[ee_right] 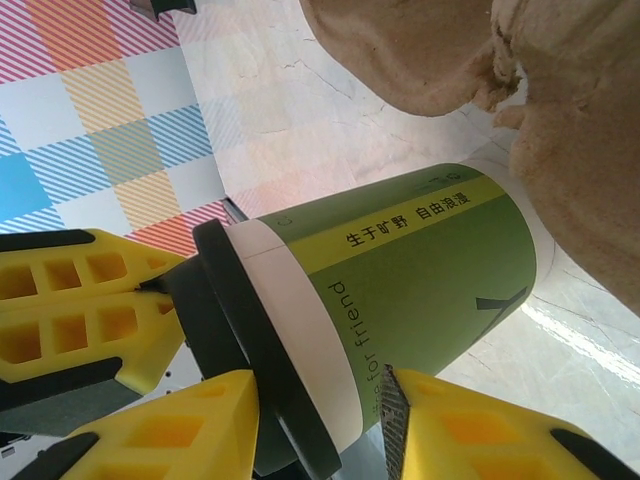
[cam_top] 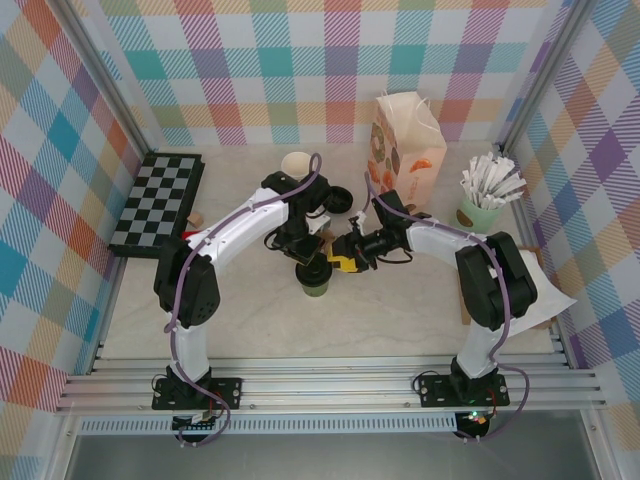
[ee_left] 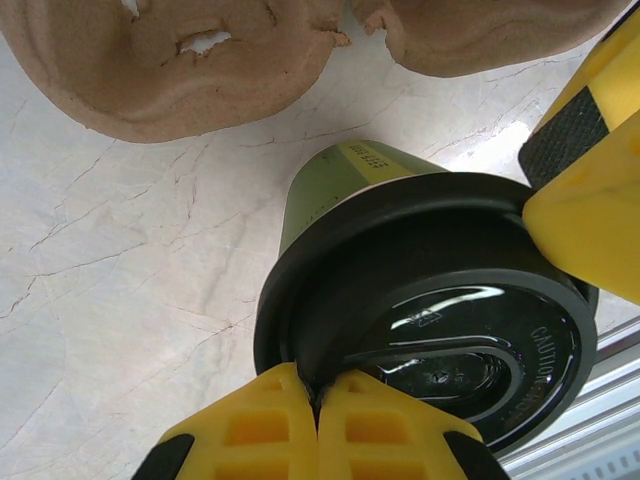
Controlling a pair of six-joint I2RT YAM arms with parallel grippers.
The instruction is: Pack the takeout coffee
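Black lid (ee_left: 430, 260) pressed by closed left fingers (ee_left: 250, 435); green cup (ee_right: 420, 270) flanked by parted right fingers (ee_right: 490, 440), grip unclear; tipping risked by skewed pressing.

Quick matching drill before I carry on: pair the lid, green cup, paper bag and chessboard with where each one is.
Things:
1 lid
2 green cup
3 paper bag
4 chessboard

Places:
A left side of the table
B pressed at its rim by the left gripper
C between the fingers of the right gripper
D upright at the back

Pairs: 1-B, 2-C, 3-D, 4-A
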